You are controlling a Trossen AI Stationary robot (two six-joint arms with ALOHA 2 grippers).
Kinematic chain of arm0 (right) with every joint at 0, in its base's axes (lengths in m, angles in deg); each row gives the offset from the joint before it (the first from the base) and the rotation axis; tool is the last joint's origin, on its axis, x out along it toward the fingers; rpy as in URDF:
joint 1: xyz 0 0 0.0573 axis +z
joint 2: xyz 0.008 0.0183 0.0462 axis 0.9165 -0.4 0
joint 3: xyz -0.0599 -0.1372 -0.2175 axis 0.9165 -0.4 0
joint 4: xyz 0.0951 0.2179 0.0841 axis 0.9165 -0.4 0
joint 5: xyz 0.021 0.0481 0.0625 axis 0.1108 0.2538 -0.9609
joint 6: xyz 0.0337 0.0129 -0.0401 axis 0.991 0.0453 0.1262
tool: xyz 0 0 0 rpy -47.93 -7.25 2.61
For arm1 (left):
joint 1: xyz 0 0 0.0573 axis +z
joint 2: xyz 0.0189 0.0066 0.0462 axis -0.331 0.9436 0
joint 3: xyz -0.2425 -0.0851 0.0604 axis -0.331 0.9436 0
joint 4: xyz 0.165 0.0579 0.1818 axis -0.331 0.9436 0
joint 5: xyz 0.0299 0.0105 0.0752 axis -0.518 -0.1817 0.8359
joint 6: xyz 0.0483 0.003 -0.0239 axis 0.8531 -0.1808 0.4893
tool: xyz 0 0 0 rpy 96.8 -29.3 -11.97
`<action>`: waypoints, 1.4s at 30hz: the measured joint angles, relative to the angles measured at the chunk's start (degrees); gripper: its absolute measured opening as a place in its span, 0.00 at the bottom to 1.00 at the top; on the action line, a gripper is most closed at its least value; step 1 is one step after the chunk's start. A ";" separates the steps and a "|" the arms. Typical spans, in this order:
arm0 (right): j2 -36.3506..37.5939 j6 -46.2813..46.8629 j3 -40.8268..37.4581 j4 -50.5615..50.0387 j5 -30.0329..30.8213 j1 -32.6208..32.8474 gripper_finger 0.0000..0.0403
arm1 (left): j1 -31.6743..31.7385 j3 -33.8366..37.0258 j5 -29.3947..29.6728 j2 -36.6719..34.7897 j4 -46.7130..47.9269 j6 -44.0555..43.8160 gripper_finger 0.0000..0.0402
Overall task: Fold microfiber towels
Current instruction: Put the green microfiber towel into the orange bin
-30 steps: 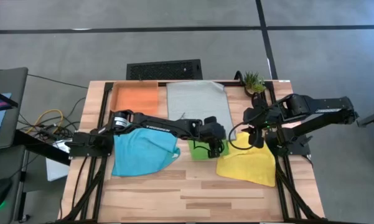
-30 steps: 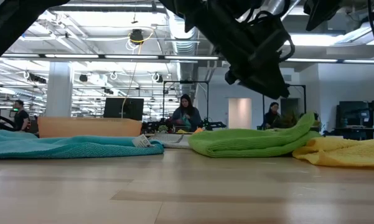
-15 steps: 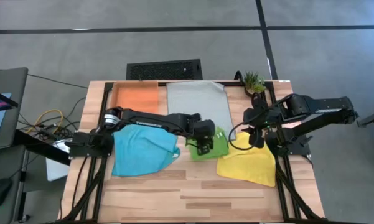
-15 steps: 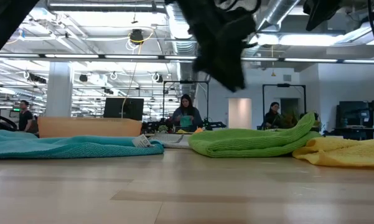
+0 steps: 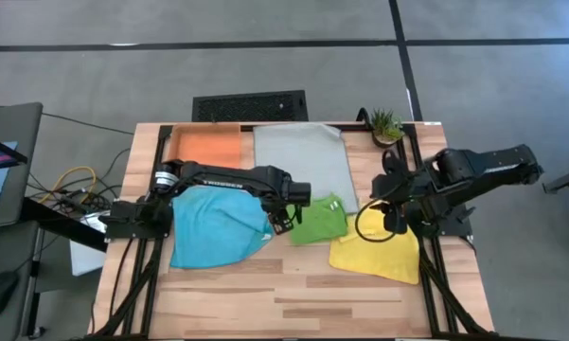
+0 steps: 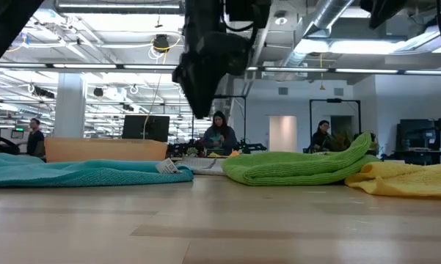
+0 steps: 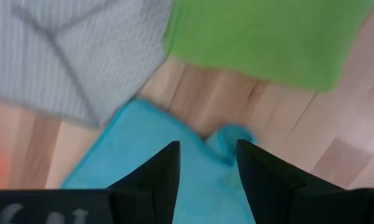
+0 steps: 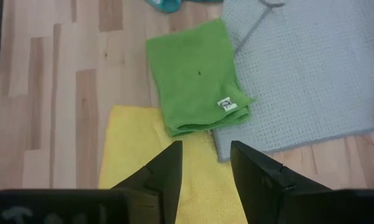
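Note:
The lime green towel (image 5: 319, 220) lies folded on the table's middle; a corner of it with a tag (image 8: 225, 104) lies on the pale grey towel's edge. The grey towel (image 5: 303, 159) lies spread flat at the far side. To the left the sky blue towel (image 5: 218, 227) lies rumpled, and the yellow towel (image 5: 379, 248) lies at the right. My left gripper (image 7: 205, 149) hangs open above the blue towel's right edge (image 7: 227, 137), pointing down and well clear of the table (image 6: 205, 70). My right gripper (image 8: 204, 149) stands open above the yellow towel's far edge.
An orange tray (image 5: 208, 149) sits at the far left corner and a small potted plant (image 5: 386, 125) at the far right. Bare wood (image 5: 293, 294) runs along the near edge. People sit in the room beyond the table.
My left gripper has gone from above the green towel toward the table's left and tipped to point straight down; it now hangs over the blue towel's right edge. The green towel lies still and folded.

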State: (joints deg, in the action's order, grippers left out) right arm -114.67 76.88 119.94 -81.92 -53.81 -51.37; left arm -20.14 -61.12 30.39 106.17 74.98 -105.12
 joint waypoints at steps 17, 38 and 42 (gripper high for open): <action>0.00 0.00 0.00 -0.22 0.44 2.22 0.39 | -5.30 0.00 0.80 -11.26 10.10 -13.48 0.38; -0.02 -3.02 0.00 -0.04 0.44 2.18 0.39 | -6.08 37.91 6.03 -38.41 -27.04 -43.30 0.38; -0.02 -2.99 0.00 -0.02 0.44 2.18 0.39 | -3.77 48.12 0.90 -38.69 -44.37 -49.59 0.38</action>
State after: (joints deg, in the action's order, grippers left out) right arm -114.69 73.89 119.94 -81.94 -53.37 -49.19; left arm -23.91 -13.01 31.29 67.48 30.61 -154.71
